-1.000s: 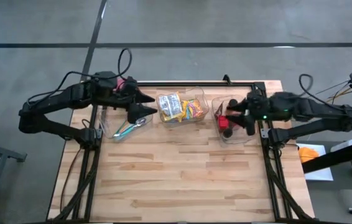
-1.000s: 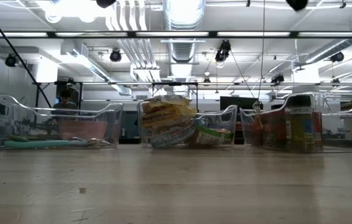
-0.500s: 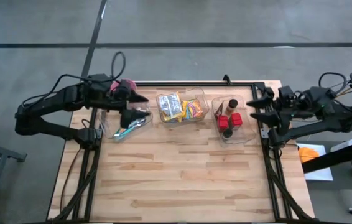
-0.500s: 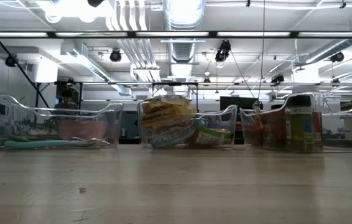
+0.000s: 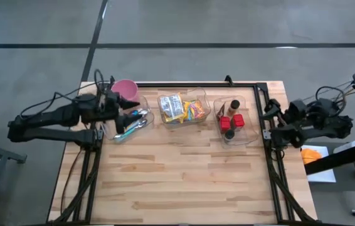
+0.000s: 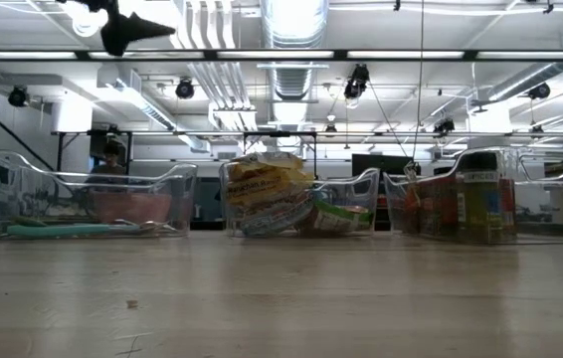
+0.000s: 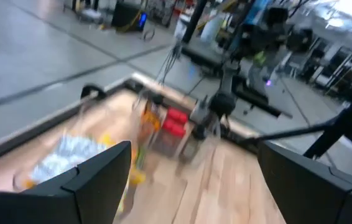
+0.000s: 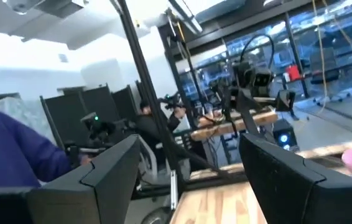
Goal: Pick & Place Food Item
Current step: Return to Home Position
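Food lies in two clear bins. The middle bin (image 5: 197,95) holds snack packets (image 5: 172,108), also seen in the left wrist view (image 7: 64,158). Red-capped jars (image 5: 233,121) stand in the right bin (image 5: 250,133). My left gripper (image 5: 130,110) hovers open and empty above the left bin, level and pointing at the table's right edge; one fingertip shows high in the low view (image 6: 132,28). My right gripper (image 5: 269,117) hangs open and empty at the table's right edge, tipped a little upward, clear of the right bin.
The left bin (image 5: 141,127) holds teal and blue utensils (image 5: 127,130) and a pink bowl (image 5: 125,88). All three bins stand in a row along the far side. The wooden table (image 5: 184,182) stretches bare toward the near edge. Black frame rails (image 5: 271,169) run along both sides.
My right gripper has drawn back from above the right bin to the table's right edge and tipped upward. My left gripper has pulled back toward the left edge and sunk, so a fingertip now shows in the low view. Both stay open. The bins and food have not moved.
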Motion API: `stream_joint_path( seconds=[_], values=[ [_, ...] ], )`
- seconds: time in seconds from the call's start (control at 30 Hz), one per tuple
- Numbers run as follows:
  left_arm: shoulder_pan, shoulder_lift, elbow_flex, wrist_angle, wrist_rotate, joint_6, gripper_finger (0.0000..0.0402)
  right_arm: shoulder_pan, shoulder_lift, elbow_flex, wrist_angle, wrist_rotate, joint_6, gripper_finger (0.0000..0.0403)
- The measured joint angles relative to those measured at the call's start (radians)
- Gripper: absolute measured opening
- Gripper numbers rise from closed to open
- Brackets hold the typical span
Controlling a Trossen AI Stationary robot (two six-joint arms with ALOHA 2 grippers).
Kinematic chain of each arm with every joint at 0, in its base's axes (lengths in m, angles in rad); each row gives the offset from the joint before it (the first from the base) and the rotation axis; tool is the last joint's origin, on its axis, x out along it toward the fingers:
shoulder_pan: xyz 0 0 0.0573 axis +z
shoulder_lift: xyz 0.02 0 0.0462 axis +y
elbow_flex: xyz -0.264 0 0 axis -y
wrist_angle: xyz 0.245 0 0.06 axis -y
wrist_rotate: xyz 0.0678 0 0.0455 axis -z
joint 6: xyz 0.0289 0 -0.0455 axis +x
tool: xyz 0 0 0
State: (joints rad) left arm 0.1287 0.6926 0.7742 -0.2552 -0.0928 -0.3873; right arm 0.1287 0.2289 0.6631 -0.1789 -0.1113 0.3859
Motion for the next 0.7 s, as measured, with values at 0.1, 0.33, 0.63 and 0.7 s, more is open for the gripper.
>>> stream_joint_path(
  seconds=[0.1, 0.33, 0.63, 0.7],
  values=[
    [-0.010, -0.015, -0.064, 0.005, 0.005, -0.005, 0.0358, 0.000, -0.084, -0.089, 0.021, -0.003, 0.022, 0.0271],
    [-0.013, -0.022, -0.173, 0.050, -0.001, 0.064, 0.0359, 0.000, -0.228, -0.272, 0.144, -0.115, -0.006, 0.0271],
    [-0.021, -0.093, -0.383, 0.179, 0.008, 0.085, 0.0359, 0.000, -0.216, -0.470, 0.339, -0.152, -0.020, 0.0271],
    [-0.022, -0.122, -0.431, 0.231, 0.008, 0.080, 0.0359, 0.000, -0.228, -0.518, 0.398, -0.152, -0.016, 0.0271]
  ],
)
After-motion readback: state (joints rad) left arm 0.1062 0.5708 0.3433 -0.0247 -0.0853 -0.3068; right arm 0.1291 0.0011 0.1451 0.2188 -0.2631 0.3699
